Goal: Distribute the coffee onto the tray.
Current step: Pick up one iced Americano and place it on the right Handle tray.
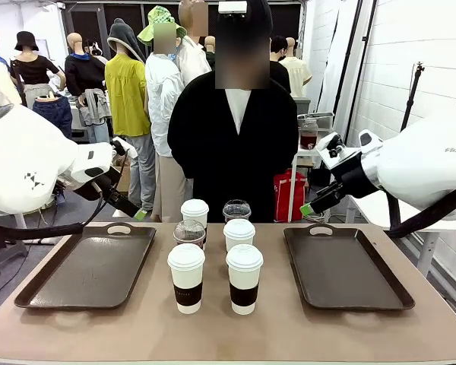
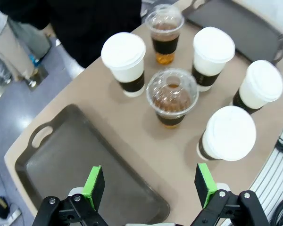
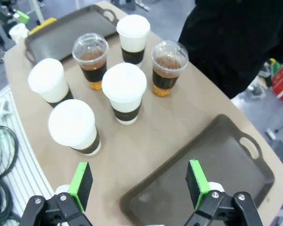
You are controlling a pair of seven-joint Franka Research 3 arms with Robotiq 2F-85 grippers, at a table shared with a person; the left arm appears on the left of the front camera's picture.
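The coffee is a cup group (image 1: 239, 232) of six at the middle of the bench (image 1: 228, 331), two columns of three. Four are white paper cups with lids and dark sleeves, and two are clear domed cups of amber drink. Every cup stands upright, so its long axis is vertical. None is on a tray, so distribution has not begun.

The left tray (image 1: 87, 266) lies to the left of the cup group and the right tray (image 1: 346, 266) to its right, each well apart from the nearest cup. A person (image 1: 232, 144) stands behind the cup group at the far edge, hands out of sight.

The left gripper (image 2: 149, 184) hangs above the left tray's inner edge, left of the cup group, jaws spread wide and holding nothing. The right gripper (image 3: 138, 182) mirrors it to the right of the cup group, also spread and holding nothing.

Controlling relation: from each gripper the cups lie ahead and inward, toward the bench centre. The front-left paper cup (image 2: 228, 134) is nearest the left gripper and the front-right paper cup (image 3: 73, 127) nearest the right. Each arm probably serves its own column. A grasp would likely come from the side, jaws straddling the sleeve, since neighbouring cups stand close.
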